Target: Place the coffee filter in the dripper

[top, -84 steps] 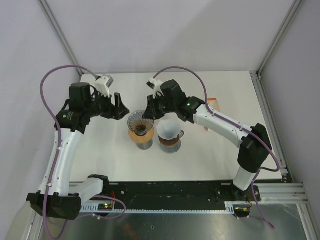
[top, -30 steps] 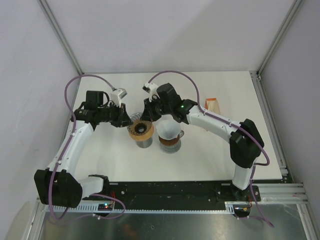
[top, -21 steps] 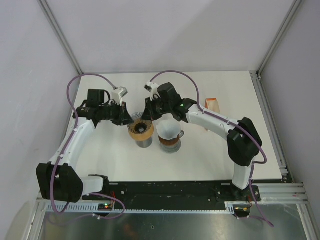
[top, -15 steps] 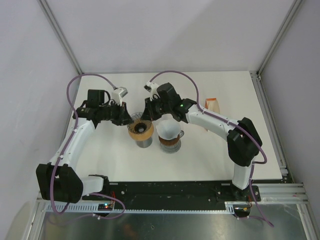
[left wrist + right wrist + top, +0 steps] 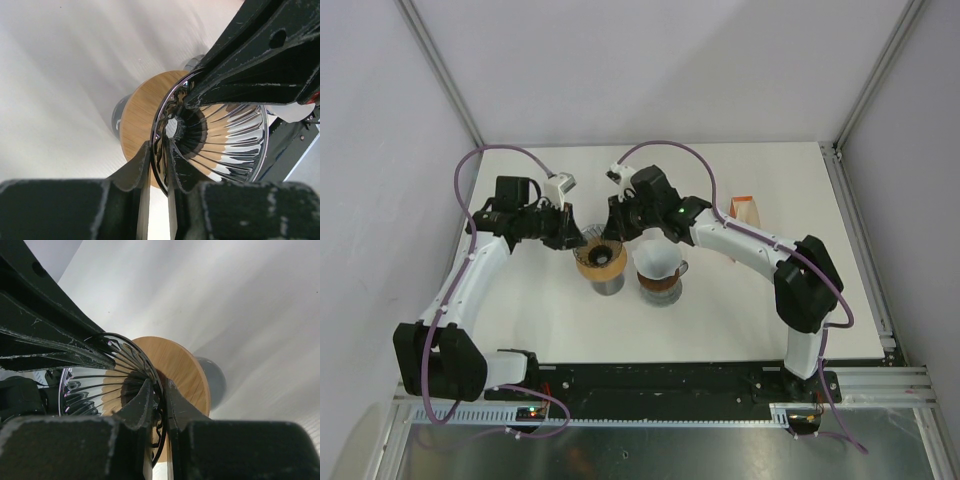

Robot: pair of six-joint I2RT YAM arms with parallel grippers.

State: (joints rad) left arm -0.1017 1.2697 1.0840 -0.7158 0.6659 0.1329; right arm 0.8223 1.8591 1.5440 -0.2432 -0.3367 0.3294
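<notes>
Looking down from above, we see both arms reaching in toward the middle of the white table (image 5: 740,320), where the dripper (image 5: 601,257) stands. It is a round wooden collar on top of a grey base, and the filter, a shiny ribbed metal cone with a wire rim, is held at it. The left gripper (image 5: 572,237) meets the filter from the left and the right gripper (image 5: 616,232) from the far right side, so the two face each other across the cone. In the left wrist view the left gripper (image 5: 157,150) has its fingers drawn narrow with the thin rim of the filter (image 5: 225,140) pinched between them, one finger inside the cone and one outside, above the wooden collar (image 5: 142,107). In the right wrist view the right gripper (image 5: 159,385) is likewise closed narrow on the rim of the filter (image 5: 107,377), with the wooden collar (image 5: 182,370) and grey base (image 5: 212,377) behind it. Inside the cone we see only bare metal ribs. Just right of the dripper stands a white cup (image 5: 658,262) on a brown ring. A pale piece with an orange-brown edge lies on the table to the right beyond the right arm, well apart from the dripper.
</notes>
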